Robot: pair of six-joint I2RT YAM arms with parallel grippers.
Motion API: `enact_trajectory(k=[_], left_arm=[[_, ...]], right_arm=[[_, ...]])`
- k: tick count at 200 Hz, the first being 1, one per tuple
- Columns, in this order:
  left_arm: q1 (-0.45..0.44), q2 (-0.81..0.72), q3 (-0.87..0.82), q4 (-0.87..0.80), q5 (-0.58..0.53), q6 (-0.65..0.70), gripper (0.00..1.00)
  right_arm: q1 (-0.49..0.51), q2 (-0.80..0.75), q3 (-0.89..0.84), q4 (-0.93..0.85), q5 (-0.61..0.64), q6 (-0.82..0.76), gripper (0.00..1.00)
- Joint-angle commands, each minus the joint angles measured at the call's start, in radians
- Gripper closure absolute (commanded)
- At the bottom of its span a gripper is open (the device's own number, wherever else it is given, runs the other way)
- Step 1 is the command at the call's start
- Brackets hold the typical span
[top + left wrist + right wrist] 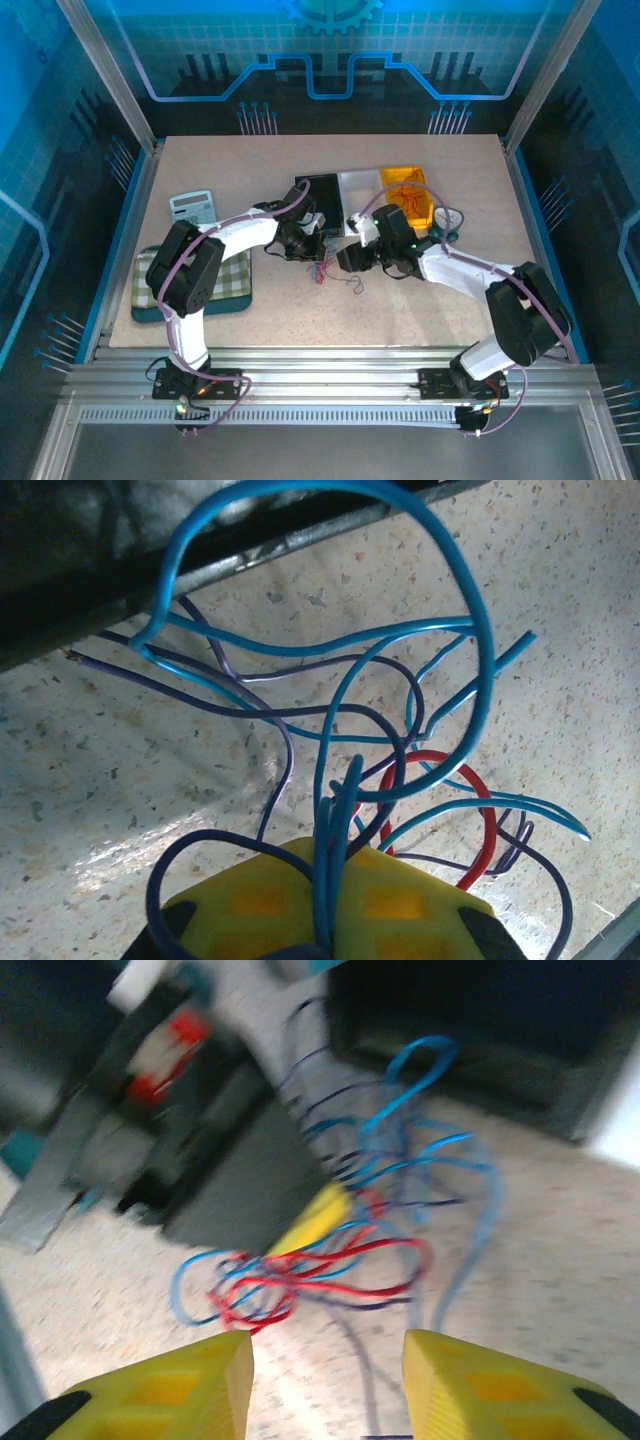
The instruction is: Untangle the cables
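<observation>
Several thin, flexible cables [326, 270] in blue, purple and red lie in one loose tangle at the middle of the speckled beige table [200, 160], between the two arms and just in front of the black rectangular bin [318, 192]. The left gripper [332, 890] is clamped on a small bunch of the blue strands where they run together. From that pinch the loops fan out over the tabletop, with a red loop [435, 754] threaded among them. The right gripper [325, 1370] hangs just beside the tangle with its yellow fingers [190, 1385] parted and nothing pinched. That wrist picture is blurred, so I cannot tell whether a faint strand crosses the gap.

These wires look very light and springy rather than limp. They hold their curves, so a pulled loop will probably drag its neighbours along, and the whole bundle may lift instead of separating. The smooth insulation may slip through the pads unless it is gripped squarely. A sensible hold for the free gripper seems to be a single loose end or an outer loop of one colour, well away from the crossings. It could then be drawn gently sideways against the anchored bunch.
</observation>
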Motion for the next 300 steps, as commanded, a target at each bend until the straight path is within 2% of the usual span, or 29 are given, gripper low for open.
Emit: enact_trajectory(k=[1, 24, 62, 119, 170, 300], left_arm=[[0.003, 0.031, 0.024, -0.023, 0.046, 0.021, 1.0], [0.007, 0.03, 0.02, -0.019, 0.05, 0.014, 1.0], [0.011, 0.017, 0.007, -0.005, 0.04, 0.008, 1.0], [0.023, 0.002, -0.007, 0.017, 0.03, -0.005, 1.0], [0.026, -0.012, -0.024, 0.04, 0.042, -0.008, 1.0], [0.026, -0.026, -0.031, 0.044, 0.052, -0.001, 1.0]], right_arm=[[0.0, 0.074, 0.082, -0.086, -0.228, -0.133, 0.58], [-0.001, 0.196, 0.166, -0.201, -0.326, -0.176, 0.57], [-0.032, 0.302, 0.226, -0.235, -0.392, -0.169, 0.57], [-0.075, 0.295, 0.182, -0.208, -0.418, -0.14, 0.57], [-0.112, 0.354, 0.202, -0.175, -0.426, -0.094, 0.57], [-0.102, 0.442, 0.313, -0.167, -0.469, -0.065, 0.58]])
